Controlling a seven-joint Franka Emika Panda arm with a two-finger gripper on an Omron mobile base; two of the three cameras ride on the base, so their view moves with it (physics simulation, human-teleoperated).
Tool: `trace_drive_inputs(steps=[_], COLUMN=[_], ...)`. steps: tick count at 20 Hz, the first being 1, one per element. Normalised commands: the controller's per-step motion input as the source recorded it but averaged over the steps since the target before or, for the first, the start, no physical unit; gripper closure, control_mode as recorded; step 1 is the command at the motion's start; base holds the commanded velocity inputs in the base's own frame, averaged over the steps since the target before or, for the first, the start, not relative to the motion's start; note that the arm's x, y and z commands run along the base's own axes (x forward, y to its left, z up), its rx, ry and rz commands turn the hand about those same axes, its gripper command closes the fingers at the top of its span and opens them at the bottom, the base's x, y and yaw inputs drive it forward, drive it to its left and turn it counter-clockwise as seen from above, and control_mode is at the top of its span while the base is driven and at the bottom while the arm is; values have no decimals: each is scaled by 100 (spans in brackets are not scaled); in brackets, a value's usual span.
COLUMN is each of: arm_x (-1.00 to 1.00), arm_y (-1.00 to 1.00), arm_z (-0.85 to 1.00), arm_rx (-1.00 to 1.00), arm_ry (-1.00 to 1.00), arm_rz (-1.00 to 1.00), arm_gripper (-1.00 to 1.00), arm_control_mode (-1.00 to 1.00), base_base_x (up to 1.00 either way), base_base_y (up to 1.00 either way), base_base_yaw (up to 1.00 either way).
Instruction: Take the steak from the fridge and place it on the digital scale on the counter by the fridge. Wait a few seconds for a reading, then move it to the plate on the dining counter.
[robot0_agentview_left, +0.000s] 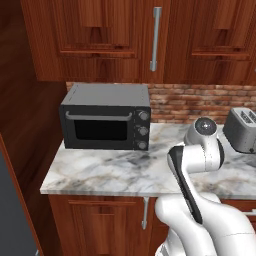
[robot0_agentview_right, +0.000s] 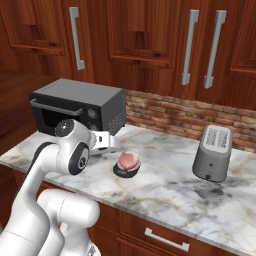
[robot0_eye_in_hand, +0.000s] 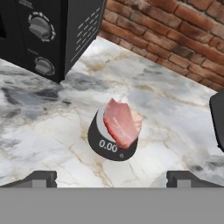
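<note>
The steak (robot0_eye_in_hand: 122, 123), a small pink-red slab, lies on the round black digital scale (robot0_eye_in_hand: 106, 148), whose display reads 0.00. Both rest on the marble counter (robot0_eye_in_hand: 39, 131) just right of a black toaster oven. In the right base view the steak (robot0_agentview_right: 128, 160) and scale (robot0_agentview_right: 124, 172) sit just right of my gripper (robot0_agentview_right: 111, 142), which hangs off the bent white arm. In the hand view my gripper (robot0_eye_in_hand: 113, 178) is open above and short of the steak, its fingertips (robot0_eye_in_hand: 41, 177) spread wide with nothing between them. The plate and dining counter are out of view.
A black toaster oven (robot0_agentview_left: 105, 117) stands at the counter's left end, and a grey toaster (robot0_agentview_right: 212, 152) on the right. A brick backsplash (robot0_agentview_right: 175, 117) and red-brown wall cabinets (robot0_agentview_right: 140, 35) close off the back. A dark grey panel (robot0_agentview_left: 10, 215) rises past the counter's left end.
</note>
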Motion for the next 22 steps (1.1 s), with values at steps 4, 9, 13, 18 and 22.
trace_drive_inputs(steps=[4,9,13,18,22], arm_x=[0,0,0,0,0], arm_y=[0,0,0,0,0], arm_z=[0,0,0,0,0], arm_rx=[0,0,0,0,0], arm_ry=[0,0,0,0,0], arm_rz=[0,0,0,0,0], arm_gripper=[-100,-100,-100,-100,-100], arm_control_mode=[-100,-100,-100,-100,-100], base_base_x=[0,0,0,0,0], base_base_y=[0,0,0,0,0], base_base_yaw=[0,0,0,0,0])
